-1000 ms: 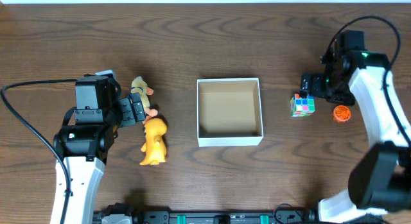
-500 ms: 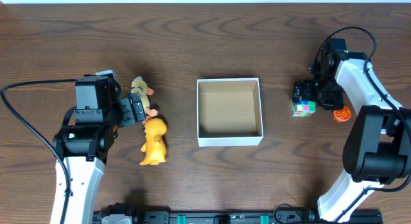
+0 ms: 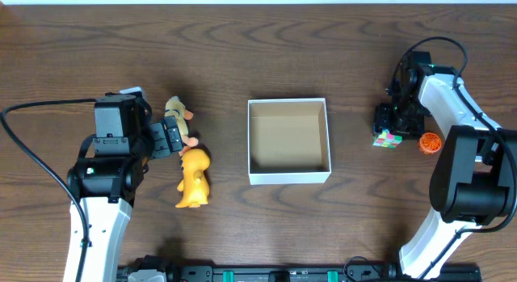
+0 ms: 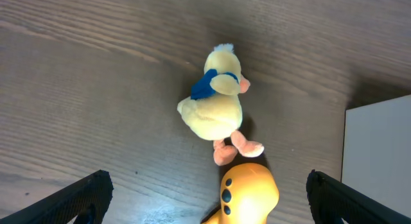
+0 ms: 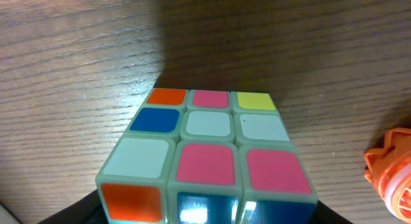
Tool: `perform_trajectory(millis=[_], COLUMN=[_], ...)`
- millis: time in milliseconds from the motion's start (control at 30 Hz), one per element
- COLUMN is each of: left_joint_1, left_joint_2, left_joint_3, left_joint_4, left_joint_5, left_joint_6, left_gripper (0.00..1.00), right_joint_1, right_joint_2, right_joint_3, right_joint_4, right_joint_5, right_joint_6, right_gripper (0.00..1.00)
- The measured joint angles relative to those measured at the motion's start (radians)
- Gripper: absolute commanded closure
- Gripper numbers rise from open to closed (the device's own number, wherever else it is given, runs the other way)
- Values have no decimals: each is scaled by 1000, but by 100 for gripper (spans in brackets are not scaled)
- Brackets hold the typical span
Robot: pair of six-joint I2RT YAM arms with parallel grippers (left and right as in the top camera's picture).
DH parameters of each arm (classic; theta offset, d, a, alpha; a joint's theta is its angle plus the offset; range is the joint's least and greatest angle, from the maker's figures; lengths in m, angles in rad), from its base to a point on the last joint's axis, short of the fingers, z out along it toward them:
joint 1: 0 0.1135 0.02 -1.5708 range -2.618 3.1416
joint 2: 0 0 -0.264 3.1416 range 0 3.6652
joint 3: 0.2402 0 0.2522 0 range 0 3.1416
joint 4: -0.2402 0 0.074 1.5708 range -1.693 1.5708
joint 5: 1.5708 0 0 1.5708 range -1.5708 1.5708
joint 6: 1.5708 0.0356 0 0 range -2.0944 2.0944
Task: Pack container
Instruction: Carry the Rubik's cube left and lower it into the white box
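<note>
The container (image 3: 288, 178) is a square white-walled box with a brown inside, standing empty mid-table; its white wall (image 4: 379, 160) shows at the right of the left wrist view. A puzzle cube (image 3: 388, 138) lies right of it. My right gripper (image 3: 388, 124) is down over the cube (image 5: 209, 147), its black fingers against the cube's two sides (image 5: 209, 214). On the left lie a yellow duck plush (image 3: 176, 114) (image 4: 215, 112) and an orange-yellow toy (image 3: 194, 178) (image 4: 249, 195). My left gripper (image 3: 176, 139) hangs open above them (image 4: 207, 198), holding nothing.
An orange ridged toy (image 3: 430, 142) lies just right of the cube, close to the right gripper, and shows at the right edge of the right wrist view (image 5: 392, 176). The table is dark wood.
My right gripper moved in over the puzzle cube and its jaws closed in on the cube's sides. The left arm and the toys on the left have not moved.
</note>
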Motion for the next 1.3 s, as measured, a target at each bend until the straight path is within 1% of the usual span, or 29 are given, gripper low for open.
perform_trajectory(millis=[67,167,500,600,700,733,833,1000,1133,1300], left_joint_1=[0,0,0,0,0,0,0,0,0,0], left_joint_2=[0,0,0,0,0,0,0,0,0,0], left_joint_3=[0,0,0,0,0,0,0,0,0,0], left_joint_4=[2,3,3,4,5,5,5,5,5,5], left_joint_5=[0,0,0,0,0,3,4,7,8,10], left_joint_6=[0,0,0,0,0,0,0,0,0,0], left_gripper=[2,2,2,2,2,2,2,2,2,2], right_joint_1=[0,0,5,20,46,60,114,262,388,473], right_joint_2=[0,0,0,-3,-18,-31,-87,-203,-238,-186], right_joint_3=[0,1,10,51,130,168,274,406,427,415], right_joint_4=[-3,-4,-18,-65,-120,-137,-164,-172,-167,-164], right_joint_5=[0,0,1,1,4,3,5,6,-1,-5], right_joint_6=[-1,0,0,0,-2,-3,-4,-4,28,162], right_gripper=[44,46,46,47,53,54,55,56,56,57])
